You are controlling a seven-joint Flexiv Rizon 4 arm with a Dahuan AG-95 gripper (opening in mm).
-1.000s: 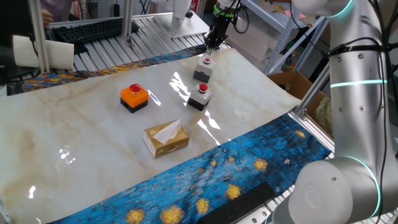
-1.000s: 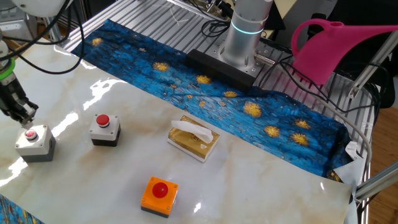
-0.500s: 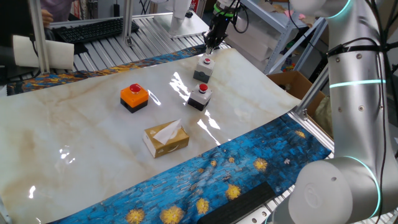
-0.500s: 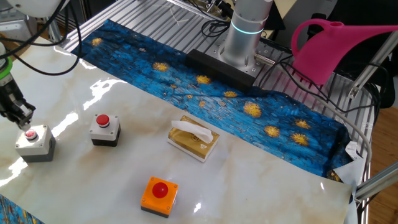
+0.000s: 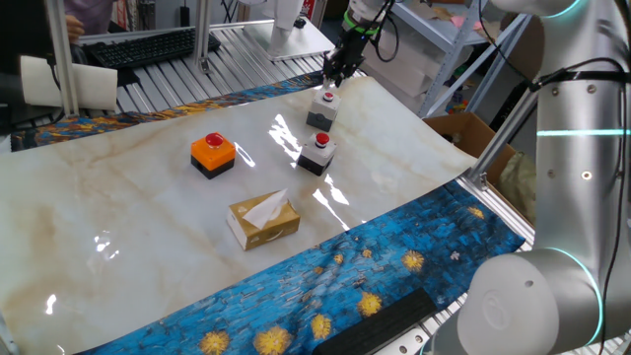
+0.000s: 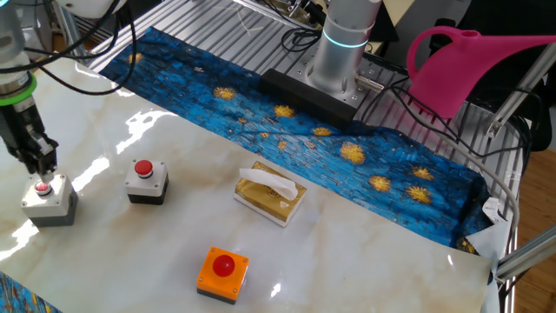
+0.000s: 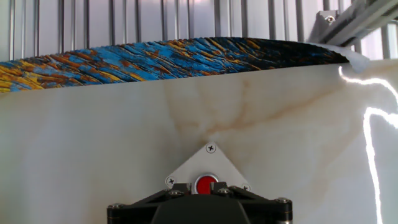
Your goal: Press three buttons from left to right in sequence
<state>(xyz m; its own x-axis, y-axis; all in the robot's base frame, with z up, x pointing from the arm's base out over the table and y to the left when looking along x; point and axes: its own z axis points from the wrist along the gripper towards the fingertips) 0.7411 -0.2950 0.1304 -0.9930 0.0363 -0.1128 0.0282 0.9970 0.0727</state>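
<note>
- Gripper [image 6: 43,167] hangs just above the far-left grey button [image 6: 49,195].
- Second grey button [image 6: 146,180] sits at its 3 o'clock.
- Orange button [image 6: 222,272] lies at 5 o'clock.

The gripper [image 6: 42,167] hangs just above the far grey-white button [image 6: 49,196], a sliver of air between them; beside it the second grey-white button [image 6: 146,181] stands near, the tissue box [image 6: 270,195] and orange button [image 6: 222,272] well apart, bare marble table [image 6: 373,261] open between them.
</note>
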